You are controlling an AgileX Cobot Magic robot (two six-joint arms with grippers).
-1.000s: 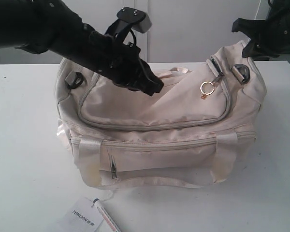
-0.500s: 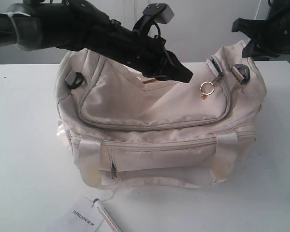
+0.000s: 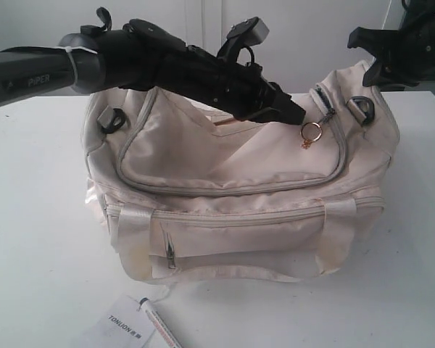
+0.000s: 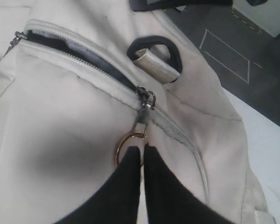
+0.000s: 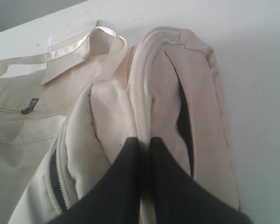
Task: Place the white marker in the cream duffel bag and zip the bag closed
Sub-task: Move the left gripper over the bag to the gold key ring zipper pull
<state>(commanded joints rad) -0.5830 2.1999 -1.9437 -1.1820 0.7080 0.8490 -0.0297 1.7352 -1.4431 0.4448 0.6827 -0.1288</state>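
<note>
The left arm [image 3: 167,61] is mostly black and knobbly. At the upper left of the exterior view it has a smooth grey tube [image 3: 36,76] printed "PIPER" in dark letters, and near its end a small grey box camera [image 3: 252,30] sits on a black bracket. The right arm [image 3: 409,43], at the upper right, is an angular matt black block. The left gripper [image 4: 141,148] and right gripper [image 5: 142,140] are each a pair of plain black fingers [image 4: 123,186] tapering to blunt tips.

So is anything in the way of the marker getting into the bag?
Yes. The white marker lies on the table in front of the cream duffel bag, and the bag's whole front side stands between it and the top zip. The left wrist view shows only a narrow open slit there.
</note>
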